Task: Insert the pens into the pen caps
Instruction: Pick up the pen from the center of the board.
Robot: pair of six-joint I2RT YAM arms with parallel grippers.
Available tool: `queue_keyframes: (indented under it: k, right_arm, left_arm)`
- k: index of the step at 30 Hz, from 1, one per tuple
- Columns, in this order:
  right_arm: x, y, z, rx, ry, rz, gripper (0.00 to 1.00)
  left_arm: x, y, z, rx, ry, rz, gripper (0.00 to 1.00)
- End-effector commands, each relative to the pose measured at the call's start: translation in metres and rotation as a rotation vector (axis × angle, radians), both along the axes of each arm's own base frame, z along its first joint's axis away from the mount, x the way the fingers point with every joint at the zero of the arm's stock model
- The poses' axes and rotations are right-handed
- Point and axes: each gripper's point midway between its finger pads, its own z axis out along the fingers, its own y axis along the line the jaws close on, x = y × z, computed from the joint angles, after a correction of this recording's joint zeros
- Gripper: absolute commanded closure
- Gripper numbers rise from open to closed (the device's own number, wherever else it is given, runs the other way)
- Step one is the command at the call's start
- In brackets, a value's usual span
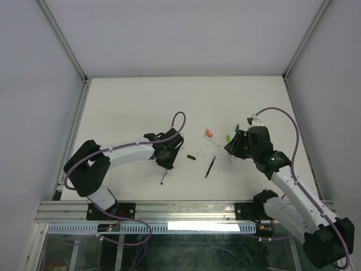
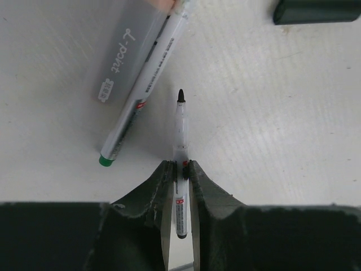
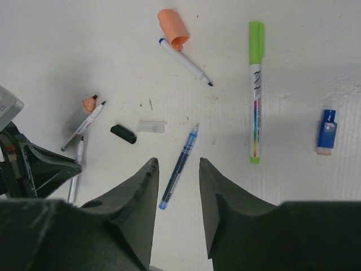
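Note:
My left gripper [image 2: 180, 165] is shut on a thin white pen [image 2: 180, 127] whose black tip points away from the jaws, low over the table. Just to its left lies a longer pen [image 2: 144, 93] with a green end. From above, the left gripper [image 1: 167, 165] sits left of centre. My right gripper [image 3: 177, 161] hangs open above a blue pen [image 3: 181, 165] and touches nothing. A black cap [image 3: 123, 134], a clear cap [image 3: 152, 126], an orange cap [image 3: 174, 28] and a blue cap [image 3: 326, 131] lie loose on the table. From above, the right gripper [image 1: 232, 148] is right of centre.
A light-green capped marker [image 3: 255, 90] lies right of the blue pen. A thin white pen [image 3: 185, 61] lies against the orange cap. An orange-tipped pen [image 3: 84, 118] rests beside the left arm's fingers [image 3: 39, 169]. A dark cap [image 2: 316, 11] lies far right in the left wrist view.

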Motion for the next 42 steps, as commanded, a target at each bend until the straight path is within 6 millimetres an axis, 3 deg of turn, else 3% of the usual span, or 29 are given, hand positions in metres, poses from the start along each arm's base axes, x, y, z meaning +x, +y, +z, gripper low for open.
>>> queue_keyframes:
  k: [1,9,11,18,25,34,42]
  right_arm:
    - [0.006,0.011,0.018,0.141,-0.078,-0.083,0.62]
    - [-0.012,0.036,0.014,0.323,-0.103,-0.089,0.56]
    - [-0.017,0.046,0.018,0.372,-0.13,-0.055,0.54]
    - [-0.035,0.094,0.028,0.459,-0.208,0.084,0.5]
    - [-0.05,0.135,0.027,0.426,-0.269,0.235,0.49]
    - [-0.04,0.153,0.025,0.409,-0.293,0.253,0.51]
    - [-0.035,0.167,0.028,0.432,-0.299,0.271,0.64]
  left_arm:
    - [0.01,-0.044,0.048,-0.232,-0.074,-0.002,0.83]
    - [0.013,-0.073,0.084,-0.454,-0.113,0.03,0.83]
    - [0.016,-0.081,0.103,-0.532,-0.144,0.048,0.83]
    - [0.021,-0.103,0.128,-0.722,-0.147,0.114,0.83]
    - [0.02,-0.118,0.136,-0.798,-0.118,0.103,0.83]
    - [0.017,-0.123,0.134,-0.812,-0.096,0.082,0.83]
    - [0.016,-0.125,0.134,-0.822,-0.087,0.076,0.83]
